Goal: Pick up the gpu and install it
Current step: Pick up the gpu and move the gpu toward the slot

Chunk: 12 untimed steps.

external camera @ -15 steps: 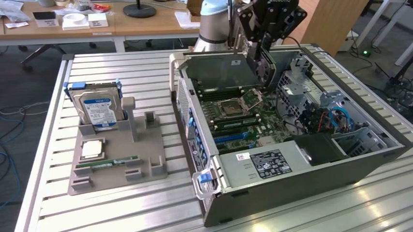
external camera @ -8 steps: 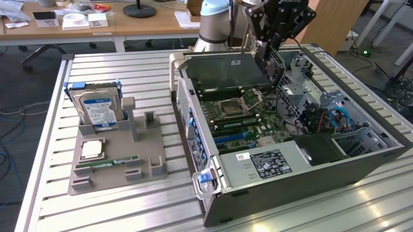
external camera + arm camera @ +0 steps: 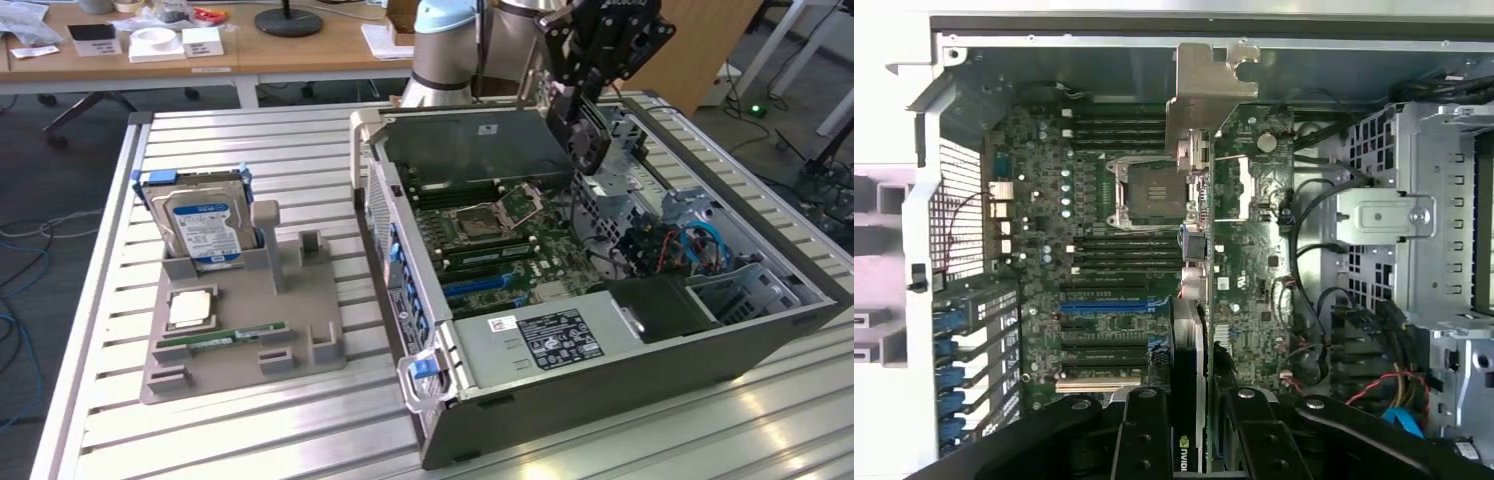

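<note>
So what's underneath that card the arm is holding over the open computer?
Under the gpu, held edge-on in the gripper, lies the motherboard: CPU socket, memory slots, blue expansion slot. The strip of board directly beneath the card is covered.

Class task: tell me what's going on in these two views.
The robot arm's gripper is shut on the gpu, holding it above the open computer case, over the motherboard. The card appears not yet seated in a slot. A hard drive stands in the grey holder at the exterior view's left.
</note>
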### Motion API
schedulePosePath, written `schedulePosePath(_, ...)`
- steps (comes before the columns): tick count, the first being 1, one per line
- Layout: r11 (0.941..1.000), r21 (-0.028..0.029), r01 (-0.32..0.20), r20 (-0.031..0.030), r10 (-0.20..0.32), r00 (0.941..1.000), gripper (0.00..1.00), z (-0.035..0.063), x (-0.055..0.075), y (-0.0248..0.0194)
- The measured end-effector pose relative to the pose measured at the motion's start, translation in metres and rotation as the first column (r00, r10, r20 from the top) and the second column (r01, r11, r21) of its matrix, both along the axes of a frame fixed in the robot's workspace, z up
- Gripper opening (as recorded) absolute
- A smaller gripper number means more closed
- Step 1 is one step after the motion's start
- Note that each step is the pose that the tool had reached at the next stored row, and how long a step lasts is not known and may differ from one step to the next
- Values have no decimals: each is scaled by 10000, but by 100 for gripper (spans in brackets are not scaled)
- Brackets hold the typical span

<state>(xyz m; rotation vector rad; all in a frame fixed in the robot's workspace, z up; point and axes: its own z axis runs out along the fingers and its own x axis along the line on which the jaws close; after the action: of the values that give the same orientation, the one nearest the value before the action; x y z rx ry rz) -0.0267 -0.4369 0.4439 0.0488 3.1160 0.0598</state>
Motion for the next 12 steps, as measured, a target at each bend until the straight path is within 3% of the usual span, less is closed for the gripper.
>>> schedulePosePath(12, 10000, 6, -2, 0, 2, 10000, 26, 0, 350, 0)
